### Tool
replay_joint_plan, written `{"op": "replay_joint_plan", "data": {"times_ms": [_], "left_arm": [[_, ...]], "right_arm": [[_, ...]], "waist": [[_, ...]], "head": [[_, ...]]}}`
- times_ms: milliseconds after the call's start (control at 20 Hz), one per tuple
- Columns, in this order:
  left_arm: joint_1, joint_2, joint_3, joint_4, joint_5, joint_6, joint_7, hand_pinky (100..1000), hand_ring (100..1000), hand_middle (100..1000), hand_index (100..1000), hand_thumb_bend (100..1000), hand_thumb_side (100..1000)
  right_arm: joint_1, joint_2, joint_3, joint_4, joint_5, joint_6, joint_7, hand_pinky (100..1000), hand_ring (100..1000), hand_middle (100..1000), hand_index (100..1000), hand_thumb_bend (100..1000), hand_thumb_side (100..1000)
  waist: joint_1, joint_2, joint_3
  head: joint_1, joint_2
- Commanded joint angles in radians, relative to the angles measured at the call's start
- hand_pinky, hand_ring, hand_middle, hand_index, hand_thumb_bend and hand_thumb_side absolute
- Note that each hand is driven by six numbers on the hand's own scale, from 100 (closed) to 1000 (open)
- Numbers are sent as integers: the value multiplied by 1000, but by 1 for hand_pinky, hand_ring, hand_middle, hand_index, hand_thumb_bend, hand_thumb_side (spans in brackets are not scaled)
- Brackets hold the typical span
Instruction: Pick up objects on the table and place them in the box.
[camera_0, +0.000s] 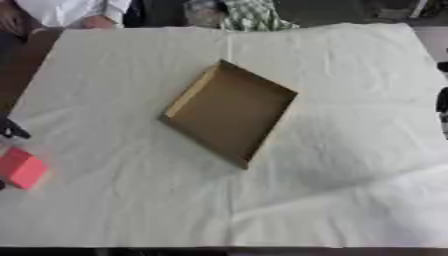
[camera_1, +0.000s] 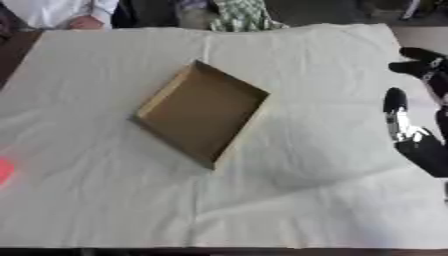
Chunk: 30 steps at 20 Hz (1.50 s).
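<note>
Well to the left of the right hand (camera_1: 411, 131), a shallow brown cardboard box (camera_0: 229, 112) lies askew near the middle of the table, open side up and holding nothing. That hand shows at the right edge of the right eye view, black with silver parts, fingers spread and relaxed, holding nothing. A white wrinkled cloth (camera_0: 350, 150) covers the table between hand and box, with no other thing lying on that stretch. At the far left edge, well apart from the box, sits a pink block (camera_0: 21, 168). Just above the block a dark part of the left hand (camera_0: 10, 129) shows; whether its fingers are spread or curled cannot be told.
</note>
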Motion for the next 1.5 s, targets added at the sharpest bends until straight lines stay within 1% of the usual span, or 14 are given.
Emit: {"op": "replay_joint_plan", "data": {"times_ms": [50,250,300,450,500,700,1000,1200,1300,1500], "left_arm": [[-24,17,-1,10,-4,-14,-13,715,811,797,890,496,100],[-32,7,-2,6,8,-28,2,679,781,750,844,442,100],[-33,5,-3,7,12,-29,6,664,767,721,817,410,100],[-36,2,-2,10,23,-23,15,620,718,638,747,360,100],[-36,1,-1,10,27,-21,19,608,706,623,735,340,100],[-38,4,1,-5,49,-9,14,580,668,610,723,333,100],[-68,10,19,-55,83,18,13,578,662,609,714,321,100],[-120,9,12,-85,115,31,-1,574,656,608,714,312,100],[-149,6,0,-100,123,26,-14,583,657,609,715,312,100],[-210,-21,-21,-107,149,38,-40,582,653,607,714,297,100]], "right_arm": [[-9,-12,-1,-15,-6,-1,3,880,804,856,809,100,876],[-9,-12,-1,-15,-8,-2,4,880,804,856,809,100,875],[-10,-11,0,-15,-8,-2,5,880,804,856,809,100,875],[-9,-10,0,-15,-9,-1,7,880,804,856,809,100,875],[-8,-10,0,-15,-9,-1,7,880,804,856,809,100,875],[-6,-10,0,-15,-8,0,7,880,804,856,809,100,875],[-3,-16,0,-15,-7,-2,8,881,805,856,809,100,873],[-1,-21,0,-15,-6,-4,7,881,805,857,810,100,872],[-1,-22,0,-15,-7,-4,7,881,805,856,810,100,867],[-1,-22,1,-15,-9,-4,9,881,805,856,809,100,871]], "waist": [[2,-11,-1],[2,-11,-1],[3,-11,-1],[3,-11,-1],[3,-12,-1],[4,-12,0],[7,-16,1],[9,-20,1],[10,-20,1],[11,-23,1]], "head": [[3,1],[3,0],[3,0],[3,-1],[3,0],[3,2],[2,5],[4,7],[4,6],[6,7]]}}
